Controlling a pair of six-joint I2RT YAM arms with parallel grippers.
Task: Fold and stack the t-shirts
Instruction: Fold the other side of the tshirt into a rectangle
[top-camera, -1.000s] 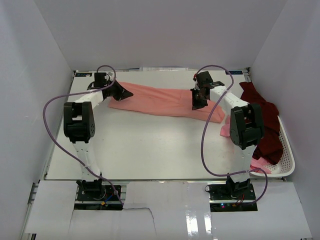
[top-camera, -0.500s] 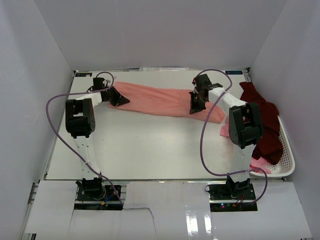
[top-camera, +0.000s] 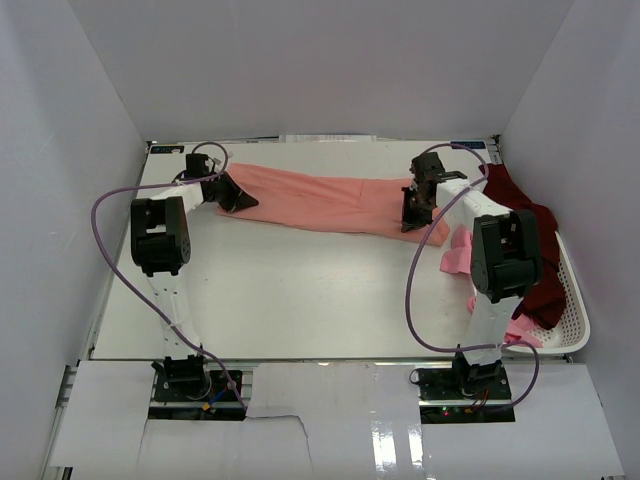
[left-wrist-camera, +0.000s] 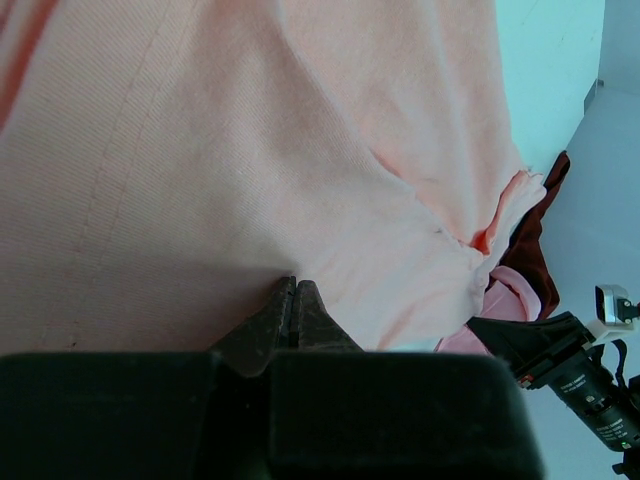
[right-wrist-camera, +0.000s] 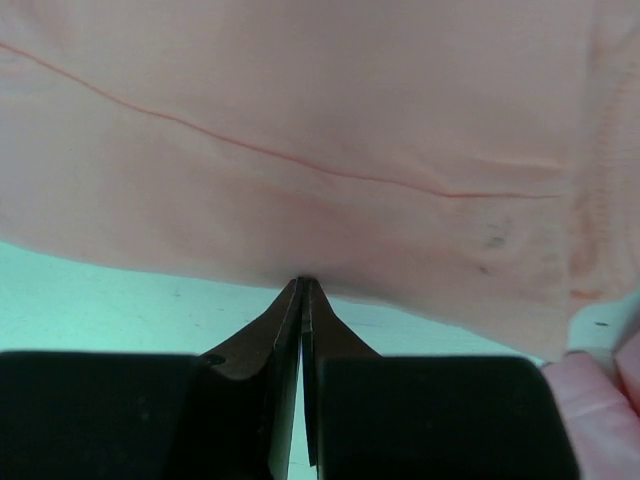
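**Top view:** The salmon t-shirt (top-camera: 330, 203) lies drawn out as a long band across the far part of the table (top-camera: 300, 290), in the upper middle of the frame. The left gripper (top-camera: 240, 198), jaws pressed together, presses on the shirt's left end, with the arm stretched forward and the wrist turned inward. The right gripper (top-camera: 415, 213), also clamped, slides over the right end from a bent-over arm at upper right. Since half a second ago the right gripper has shifted rightward, while the left has hardly moved. A maroon t-shirt (top-camera: 548, 285) lies in the basket (top-camera: 576, 300) at the right edge, with a lighter pink t-shirt (top-camera: 455, 258) just beside it.

**Left wrist:** The left gripper (left-wrist-camera: 293, 292) rests, closed and empty, on the salmon t-shirt (left-wrist-camera: 250, 150), which fills the frame.

**Right wrist:** The right gripper (right-wrist-camera: 302, 287) is closed and empty over the lower edge of the salmon t-shirt (right-wrist-camera: 300, 120).
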